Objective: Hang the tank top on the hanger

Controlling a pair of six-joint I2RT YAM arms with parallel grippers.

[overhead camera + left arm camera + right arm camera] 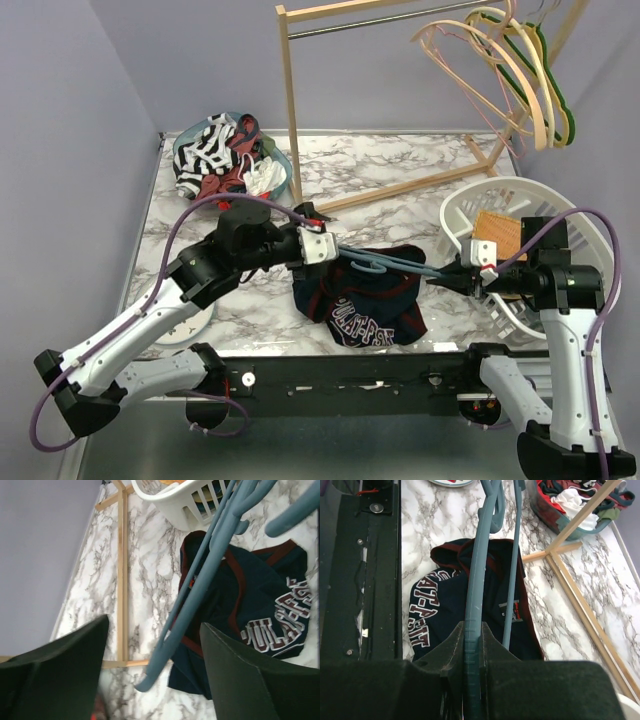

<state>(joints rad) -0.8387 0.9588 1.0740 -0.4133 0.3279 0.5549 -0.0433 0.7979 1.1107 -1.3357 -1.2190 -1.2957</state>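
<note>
Table [400,180]: marble top, spans most of the top view; both arm bases at near edge.
Rack [291,110]: wooden frame w/ metal rail, stands at rear, feet on the marble.
Spare hangers [520,75]: beige, pink & green bunch, hung at rack's right end.
White basket [520,190]: slatted plastic, far right of table, just behind R arm's wrist.
Clothes tub [285,165]: teal, rear left corner, heaped w/ striped b/w & red garments.
Tank top [365,300]: navy w/ maroon trim & white lettering, crumpled flat on table, centre near edge, betw the two arms. Lies under the hanger; can't tell if any part touches it.
Hanger [395,262]: thin grey-blue, roughly level above the jersey, runs betw both grippers; curved hook toward the L side.
R gripper [472,630]: fingers closed tight on hanger's bar near its right end, per wrist cam; carries the hanger.
L gripper [154,625]: fingers spread wide, hanger's other end passes betw them, no pad contact seen; nothing gripped.
</note>
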